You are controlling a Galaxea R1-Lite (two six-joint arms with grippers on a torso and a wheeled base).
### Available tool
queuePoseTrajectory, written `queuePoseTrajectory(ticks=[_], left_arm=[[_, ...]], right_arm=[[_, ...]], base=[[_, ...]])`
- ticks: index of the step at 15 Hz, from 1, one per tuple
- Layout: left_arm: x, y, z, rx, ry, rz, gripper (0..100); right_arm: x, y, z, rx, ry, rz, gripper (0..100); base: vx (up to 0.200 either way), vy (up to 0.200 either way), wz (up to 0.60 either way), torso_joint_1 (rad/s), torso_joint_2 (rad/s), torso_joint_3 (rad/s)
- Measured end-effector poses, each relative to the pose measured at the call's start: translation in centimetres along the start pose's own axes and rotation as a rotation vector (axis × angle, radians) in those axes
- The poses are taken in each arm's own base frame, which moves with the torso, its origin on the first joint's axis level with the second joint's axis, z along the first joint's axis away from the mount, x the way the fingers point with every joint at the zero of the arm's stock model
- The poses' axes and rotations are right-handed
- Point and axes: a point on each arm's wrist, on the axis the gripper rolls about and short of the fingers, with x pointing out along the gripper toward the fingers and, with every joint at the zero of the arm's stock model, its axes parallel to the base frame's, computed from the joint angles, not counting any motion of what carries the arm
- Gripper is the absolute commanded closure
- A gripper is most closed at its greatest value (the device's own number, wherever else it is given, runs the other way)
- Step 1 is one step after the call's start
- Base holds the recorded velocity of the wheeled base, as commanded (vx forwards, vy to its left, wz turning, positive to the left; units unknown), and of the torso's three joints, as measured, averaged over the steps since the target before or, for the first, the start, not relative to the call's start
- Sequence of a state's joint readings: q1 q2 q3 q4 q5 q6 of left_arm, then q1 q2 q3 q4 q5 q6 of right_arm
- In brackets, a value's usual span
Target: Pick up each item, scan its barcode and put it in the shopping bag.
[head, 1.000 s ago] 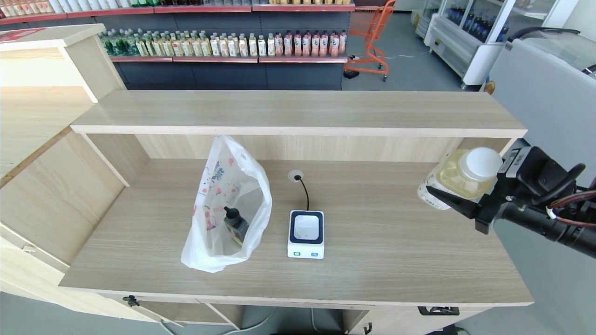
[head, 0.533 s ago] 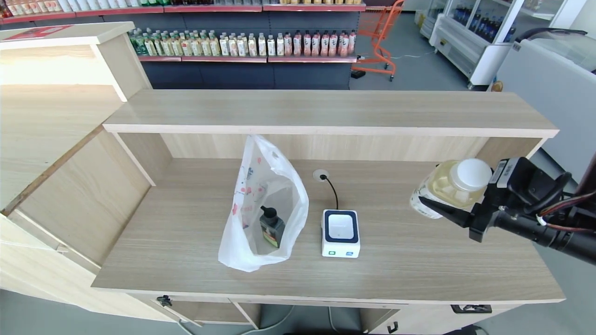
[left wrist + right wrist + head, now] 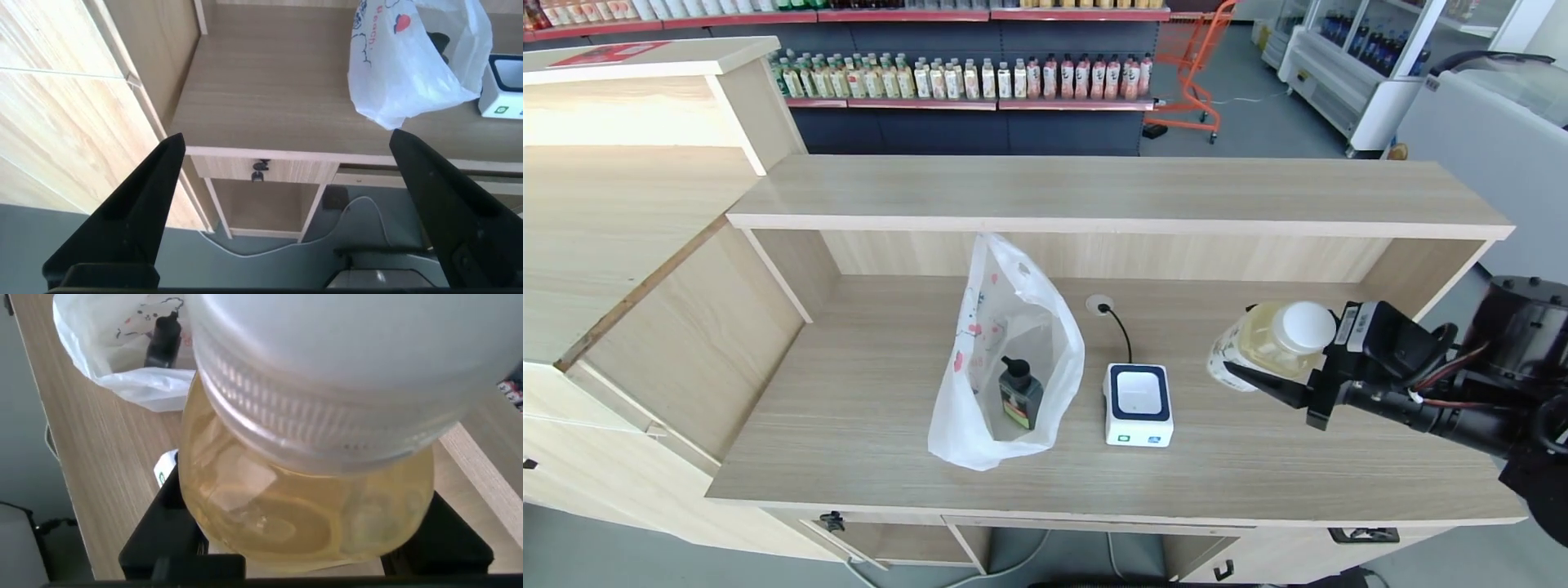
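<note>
While our right end effector (image 3: 1258, 363) clamps the white-capped bottle (image 3: 1270, 343), label unreadable, we see the scanner (image 3: 1138, 404) on the bench (image 3: 1258, 469) to its left, shopping bag (image 3: 976, 400) beyond; left end effector (image 3: 286, 143) spread wide.

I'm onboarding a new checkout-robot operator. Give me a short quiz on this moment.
1. True or false: the clear bottle of yellow liquid with a white cap already sits inside the white plastic shopping bag.
2. What lies in that bag? A) a small dark bottle; B) a red can; C) nothing.
3. Fill in: the robot's ___ gripper stands open and empty.
Key: 1 false, the right gripper holds it up, right of the white-and-navy barcode scanner; 2 A; 3 left gripper.
</note>
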State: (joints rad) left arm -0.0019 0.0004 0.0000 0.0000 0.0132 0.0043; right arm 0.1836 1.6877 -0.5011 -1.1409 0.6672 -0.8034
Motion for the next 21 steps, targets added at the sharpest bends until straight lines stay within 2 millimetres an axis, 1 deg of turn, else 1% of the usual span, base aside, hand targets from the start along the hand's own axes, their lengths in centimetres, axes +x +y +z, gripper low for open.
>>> queuePoseTrajectory(ticks=[4,8,10,12,14,21], left_arm=[[0.0,0.0,0.0,0.0,0.0,0.001,0],[0.0,0.0,0.0,0.0,0.0,0.002,0],[0.0,0.0,0.0,0.0,0.0,0.001,0],[0.0,0.0,0.0,0.0,0.0,0.002,0],[0.0,0.0,0.0,-0.001,0.0,0.002,0],[0.0,0.0,0.0,0.0,0.0,0.001,0]], right_arm=[[1.8,0.8,-2.4,-0.058,-0.077,0.054,100],[2.5,1.8,-6.1,-0.119,-0.071,0.118,100],[2.9,2.0,-7.4,-0.127,-0.06,0.132,100],[3.6,2.0,-8.0,-0.127,-0.057,0.135,100],[4.4,1.9,-8.4,-0.134,-0.069,0.137,100],[6.4,2.2,-9.5,-0.162,-0.114,0.163,100]], base=[[0.0,0.0,0.0,0.0,0.0,0.0],[0.0,0.0,0.0,0.0,0.0,0.0],[0.0,0.0,0.0,0.0,0.0,0.0],[0.0,0.0,0.0,0.0,0.0,0.0],[0.0,0.0,0.0,0.0,0.0,0.0],[0.0,0.0,0.0,0.0,0.0,0.0]])
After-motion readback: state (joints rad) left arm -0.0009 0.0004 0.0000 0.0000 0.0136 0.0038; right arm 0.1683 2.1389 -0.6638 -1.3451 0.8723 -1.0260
